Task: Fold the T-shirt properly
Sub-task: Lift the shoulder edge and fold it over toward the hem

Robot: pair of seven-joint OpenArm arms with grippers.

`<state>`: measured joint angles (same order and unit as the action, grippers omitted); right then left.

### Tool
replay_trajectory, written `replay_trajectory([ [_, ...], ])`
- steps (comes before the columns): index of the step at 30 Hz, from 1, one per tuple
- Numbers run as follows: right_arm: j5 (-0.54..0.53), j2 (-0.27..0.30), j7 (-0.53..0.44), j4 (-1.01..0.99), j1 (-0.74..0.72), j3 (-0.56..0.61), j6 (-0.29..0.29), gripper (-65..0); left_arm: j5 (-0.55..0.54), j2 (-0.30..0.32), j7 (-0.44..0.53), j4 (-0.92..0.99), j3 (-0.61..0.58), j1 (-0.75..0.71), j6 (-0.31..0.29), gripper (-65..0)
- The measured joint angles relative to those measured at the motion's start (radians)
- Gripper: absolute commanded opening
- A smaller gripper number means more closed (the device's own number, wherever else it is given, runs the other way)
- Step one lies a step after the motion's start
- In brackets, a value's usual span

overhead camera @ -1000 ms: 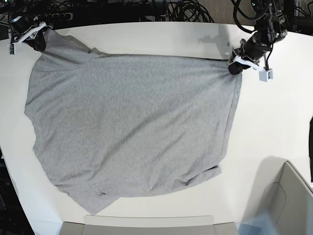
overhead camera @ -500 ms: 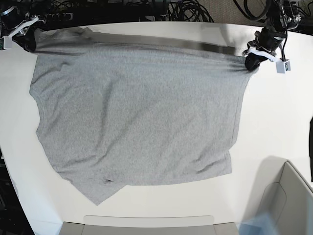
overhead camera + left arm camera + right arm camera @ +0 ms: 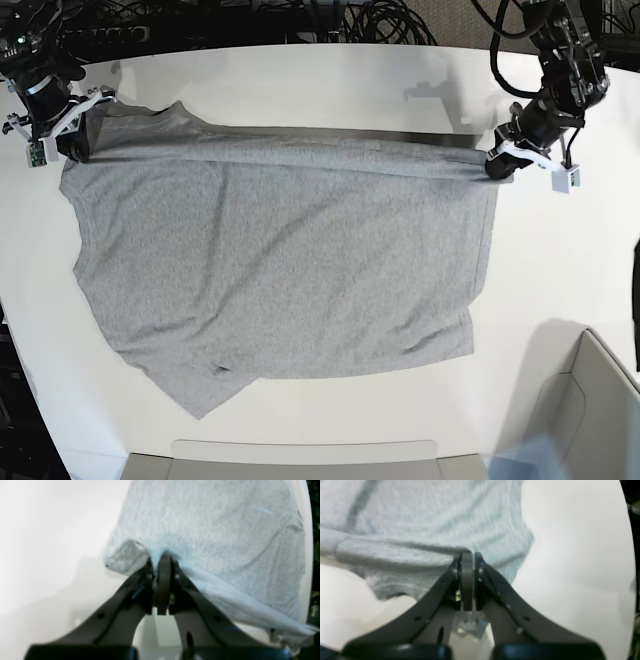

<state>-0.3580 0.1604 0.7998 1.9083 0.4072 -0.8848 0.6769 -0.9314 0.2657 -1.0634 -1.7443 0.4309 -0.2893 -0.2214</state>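
The grey T-shirt point(image 3: 280, 260) lies spread on the white table point(image 3: 330, 80), plain side up. Its far edge is stretched taut between my two grippers and hangs a little above the table. My left gripper point(image 3: 495, 168), at the right of the base view, is shut on the shirt's far right corner. The left wrist view shows that gripper point(image 3: 161, 557) pinching bunched T-shirt point(image 3: 212, 525) fabric. My right gripper point(image 3: 72, 140), at the left of the base view, is shut on the far left corner. In the right wrist view that gripper point(image 3: 467, 555) clamps a fold of the T-shirt point(image 3: 420, 510).
A grey bin point(image 3: 590, 410) stands at the near right corner. A flat grey tray point(image 3: 300, 460) runs along the near edge. Black cables point(image 3: 380, 20) are piled behind the table. A dark object point(image 3: 636, 280) shows at the right border.
Both grippers first carried the shirt's far edge up and away, sliding the cloth, then came back toward the near side. The edge now runs as a taut, slightly rolled line.
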Motion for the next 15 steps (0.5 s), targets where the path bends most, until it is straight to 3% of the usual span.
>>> replay_trajectory([
  [6, 0.126, 0.001, -0.003, -0.032, -0.11, 0.08, -0.001, -65.0, 0.0, 0.002, 0.001, 0.065, -0.001, 0.076, 0.004, -65.0],
  [8, 0.164, 0.026, 0.0, -0.076, -0.15, 0.103, 0.0, -65.0, 0.011, 0.003, 0.002, 0.085, -0.012, 0.096, 0.004, -65.0],
  [15, 0.184, 0.072, 0.002, -0.193, -0.243, 0.164, 0.0, -65.0, 0.166, 0.001, -0.007, 0.105, -0.08, 0.207, 0.0, -65.0],
])
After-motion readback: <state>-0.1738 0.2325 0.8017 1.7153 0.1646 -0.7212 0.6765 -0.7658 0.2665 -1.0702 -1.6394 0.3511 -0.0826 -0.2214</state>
